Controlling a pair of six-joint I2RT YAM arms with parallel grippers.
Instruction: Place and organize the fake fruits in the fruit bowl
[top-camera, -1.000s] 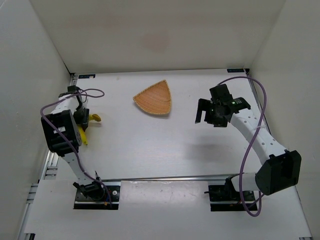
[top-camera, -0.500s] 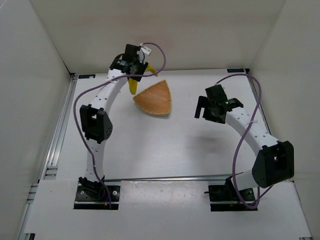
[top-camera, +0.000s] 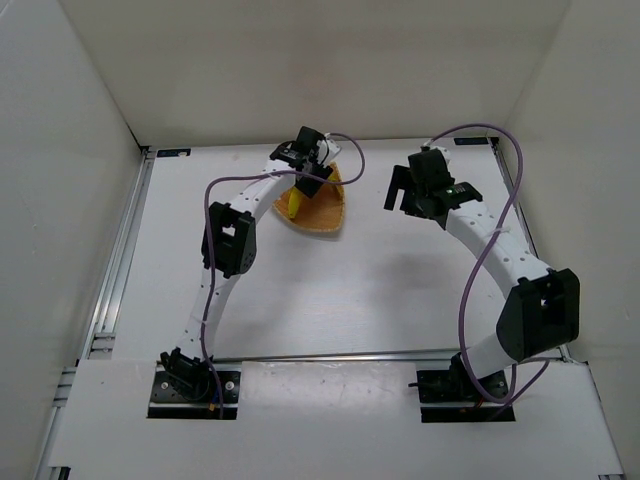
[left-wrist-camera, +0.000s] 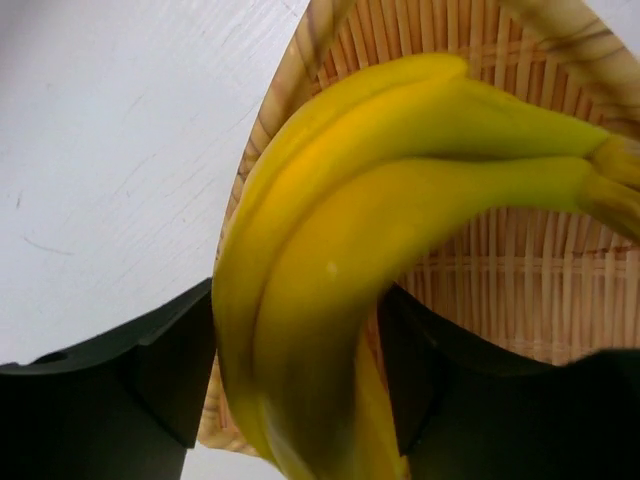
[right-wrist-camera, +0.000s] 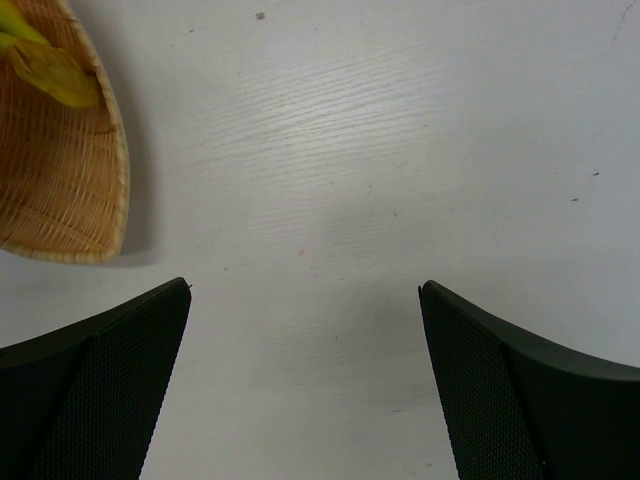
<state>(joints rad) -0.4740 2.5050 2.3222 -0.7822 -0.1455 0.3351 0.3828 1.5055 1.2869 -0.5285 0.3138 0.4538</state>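
The fake fruit is a bright yellow banana piece (left-wrist-camera: 380, 200) that looks like two curved bananas joined at the stem. My left gripper (left-wrist-camera: 300, 365) is shut on its lower end, one black finger on each side. It hangs low over the left part of the woven tan fruit bowl (left-wrist-camera: 500, 290), stem end pointing across the weave. From above, the left gripper (top-camera: 306, 178) is over the bowl (top-camera: 325, 212), with the banana (top-camera: 291, 207) at the bowl's left rim. My right gripper (top-camera: 405, 192) hovers open to the right of the bowl, holding nothing.
In the right wrist view the bowl (right-wrist-camera: 60, 180) sits at the upper left with a bit of banana (right-wrist-camera: 50, 65) in it, and bare white table (right-wrist-camera: 330, 150) lies under the open right gripper (right-wrist-camera: 305, 290). White walls enclose the table on three sides.
My left arm has swung from the table's far left edge, via the back wall, to over the bowl, carrying the banana. The right gripper has shifted a little back and left.
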